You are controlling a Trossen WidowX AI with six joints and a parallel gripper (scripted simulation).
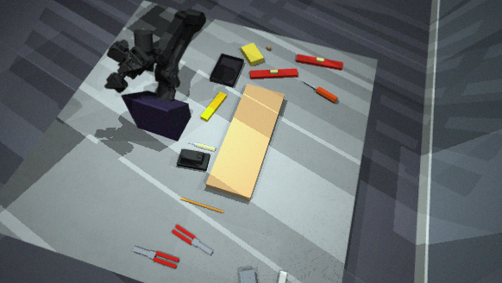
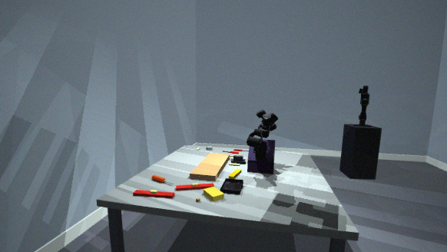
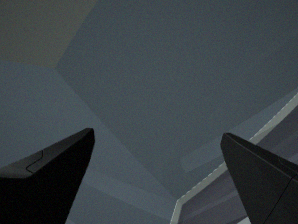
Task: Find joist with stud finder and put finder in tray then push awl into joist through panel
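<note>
The tan floor panel [image 1: 246, 142] [image 2: 210, 166] lies flat on the table. The black device [image 1: 191, 157] [image 2: 238, 158], which looks like the stud finder, rests on a dark base left of the panel in the top view. Beside it lies a thin-tipped tool with a cream handle [image 1: 205, 147] [image 2: 234, 164], which looks like the awl. The black tray [image 1: 213, 80] [image 2: 232, 192] shows nothing clearly inside. My gripper [image 1: 113, 66] [image 3: 159, 137] is open and empty, raised beside the arm's purple pedestal, away from the panel and tools. No joist or hole is visible.
The purple pedestal [image 1: 157, 116] [image 2: 261, 165] stands left of the panel. A yellow bar [image 1: 213, 106], yellow block [image 1: 252, 53], two red levels [image 1: 273, 73] [image 1: 319, 61] and an orange-handled tool [image 1: 326, 94] lie around. A pencil [image 1: 202, 204] and two red-handled pliers [image 1: 191, 239] [image 1: 156, 256] lie nearer.
</note>
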